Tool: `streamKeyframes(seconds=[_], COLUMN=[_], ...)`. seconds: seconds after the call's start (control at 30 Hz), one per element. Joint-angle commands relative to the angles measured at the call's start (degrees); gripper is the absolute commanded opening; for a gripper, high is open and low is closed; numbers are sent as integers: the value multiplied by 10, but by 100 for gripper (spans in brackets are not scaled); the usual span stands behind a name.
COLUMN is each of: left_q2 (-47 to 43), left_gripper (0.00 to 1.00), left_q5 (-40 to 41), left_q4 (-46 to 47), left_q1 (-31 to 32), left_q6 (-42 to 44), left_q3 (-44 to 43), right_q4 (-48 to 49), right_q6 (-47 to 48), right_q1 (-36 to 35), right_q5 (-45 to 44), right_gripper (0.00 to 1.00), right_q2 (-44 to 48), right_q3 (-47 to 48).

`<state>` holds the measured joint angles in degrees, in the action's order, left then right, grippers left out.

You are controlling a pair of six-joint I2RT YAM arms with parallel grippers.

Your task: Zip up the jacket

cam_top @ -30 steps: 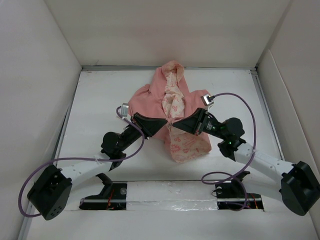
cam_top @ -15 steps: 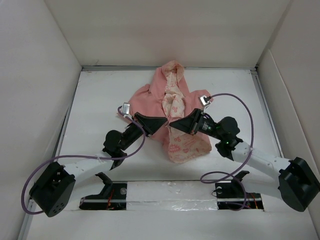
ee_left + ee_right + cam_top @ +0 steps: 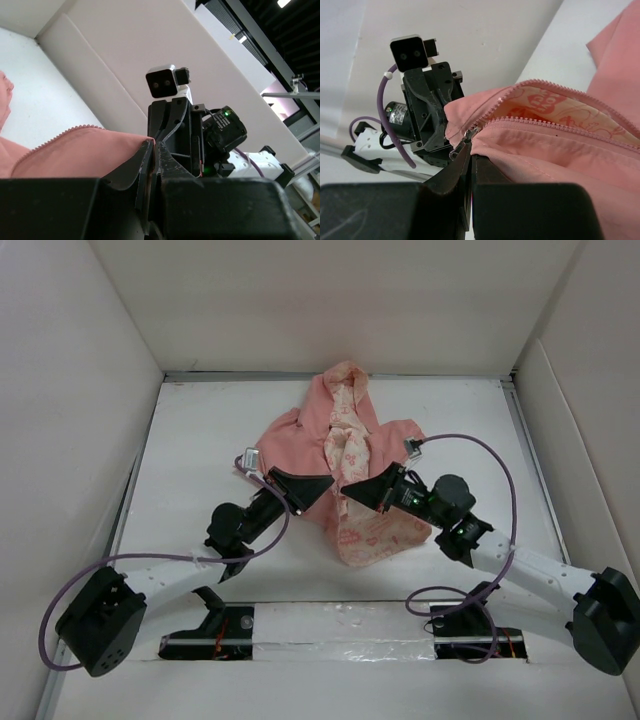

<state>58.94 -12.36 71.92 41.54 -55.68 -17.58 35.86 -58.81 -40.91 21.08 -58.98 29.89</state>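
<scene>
The salmon-pink jacket [image 3: 300, 435] lies in the middle of the table, its front open and the cream printed lining [image 3: 345, 445] showing. My left gripper [image 3: 328, 483] is shut on the jacket's bottom hem edge [image 3: 80, 150], as the left wrist view [image 3: 153, 146] shows. My right gripper [image 3: 346, 490] faces it tip to tip. In the right wrist view [image 3: 470, 146] it is shut on the jacket [image 3: 560, 150] right at the metal zipper slider [image 3: 469, 134]. The pull tab [image 3: 456, 150] hangs beside the left finger. Both rows of zipper teeth [image 3: 555, 122] spread apart beyond the slider.
White walls [image 3: 90, 440] enclose the table on the left, back and right. Purple cables [image 3: 480, 445] loop off both wrists. The arm bases sit at the near edge [image 3: 340, 625]. Bare white table [image 3: 200, 430] lies to the left and right of the jacket.
My right arm has shifted and lowered a little. The two gripper tips stay together at the hem. The left arm has barely moved.
</scene>
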Motion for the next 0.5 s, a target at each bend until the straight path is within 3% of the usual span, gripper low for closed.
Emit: streamKeyframes(seconds=[0.0,0.2,0.37,0.4,0.47], left_q2=[8,23,-7,-17,-49], left_gripper=[0,0,1,15,29], left_q5=[24,17,5,2,1], left_q4=[444,447,381,362,294], left_q1=[-1,-1,-1,-1,-1], left_q6=[-26,-35,-20,-14,6], left_q3=[-1,8,15,16,16], right_q4=[-3,9,-25,-25,-28], right_q6=[-4,11,37,38,40], right_q1=[-9,35,53,53,60], right_q5=[-19,13,58,62,71], right_gripper=[0,0,0,0,0], right_q2=[4,12,17,18,22], right_q3=[-2,21,32,25,18])
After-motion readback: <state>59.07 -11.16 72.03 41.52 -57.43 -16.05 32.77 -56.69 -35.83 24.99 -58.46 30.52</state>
